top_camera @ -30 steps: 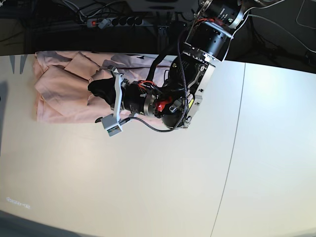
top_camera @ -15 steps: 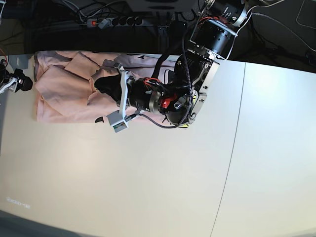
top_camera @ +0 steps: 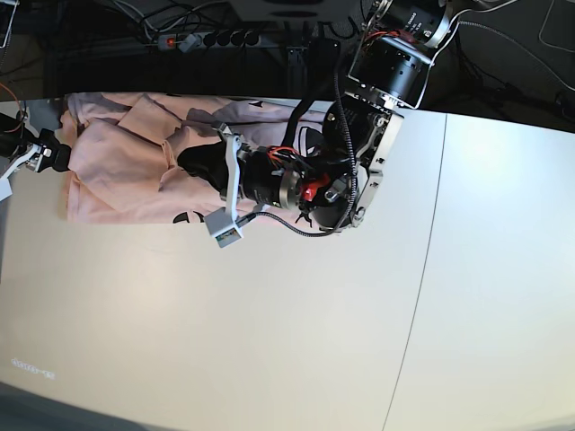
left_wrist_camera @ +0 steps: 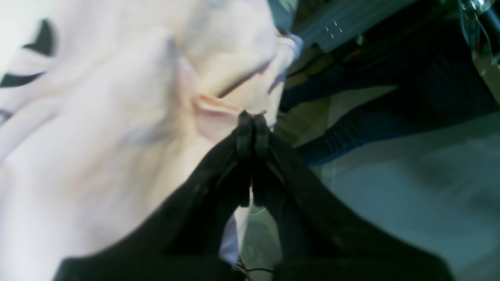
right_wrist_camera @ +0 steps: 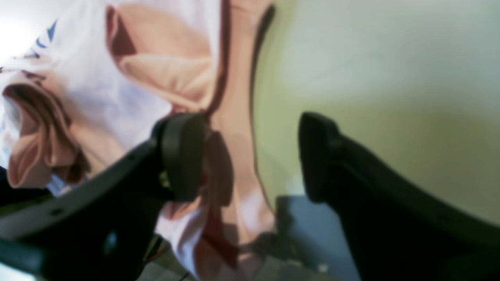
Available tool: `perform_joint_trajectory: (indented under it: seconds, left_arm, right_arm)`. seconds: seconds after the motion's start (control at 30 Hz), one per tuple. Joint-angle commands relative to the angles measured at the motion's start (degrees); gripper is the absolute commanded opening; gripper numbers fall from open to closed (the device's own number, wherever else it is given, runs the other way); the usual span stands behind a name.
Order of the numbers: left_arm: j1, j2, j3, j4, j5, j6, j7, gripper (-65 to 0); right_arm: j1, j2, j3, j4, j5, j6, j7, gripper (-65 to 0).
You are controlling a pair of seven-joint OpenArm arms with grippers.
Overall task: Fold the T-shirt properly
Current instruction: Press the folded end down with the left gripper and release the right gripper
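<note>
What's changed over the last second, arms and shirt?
The right gripper has come into the base view from the left edge and now hangs open at the T-shirt's left edge. The left gripper has drawn back toward the right, its fingers closed. The T-shirt lies much as before on the table.

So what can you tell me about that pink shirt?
The T-shirt is pale pink soft cotton, lying crumpled and partly folded at the table's far left edge. Black printed lettering peeks out on one fold. The left claw is closed, holding nothing. The right claw is open at the shirt's left edge, one finger over the cloth, the other over bare table.
</note>
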Motion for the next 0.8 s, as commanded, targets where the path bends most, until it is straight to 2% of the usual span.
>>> perform_joint_trajectory:
  seconds: [0.0,0.27,0.37,0.47,0.6,0.77]
  left_arm:
    - [-1.0,0.1,-1.0,1.0,-1.2,-1.1,-0.9,-65.0]
    - [-1.0,-1.8,-6.8,1.0,-2.5,-1.1,-0.3,-65.0]
    - [-1.0,-2.7,-6.8,1.0,-2.5,-1.1,-0.2,-65.0]
    - [-1.0,-2.7,-6.8,1.0,-2.5,-1.1,0.5,-65.0]
    - [-1.0,-2.7,-6.8,1.0,-2.5,-1.1,0.5,-65.0]
    - [-1.0,-2.7,-6.8,1.0,-2.5,-1.1,0.5,-65.0]
  right_arm:
    - [-0.1,0.2,-0.1,0.2,-1.2,3.0,-2.4,-25.3]
    - [-0.1,-0.7,-1.3,0.2,-0.1,3.8,-2.5,-25.3]
    - [-0.1,-0.7,-3.4,0.2,0.3,3.8,-2.5,-25.3]
    - [0.0,-0.7,-5.7,0.2,0.3,3.8,-2.5,-20.9]
    - [0.1,-0.7,-8.3,0.2,0.3,3.8,-2.4,-20.9]
    - [0.1,-0.7,-8.5,0.2,0.3,3.8,-2.3,-20.9]
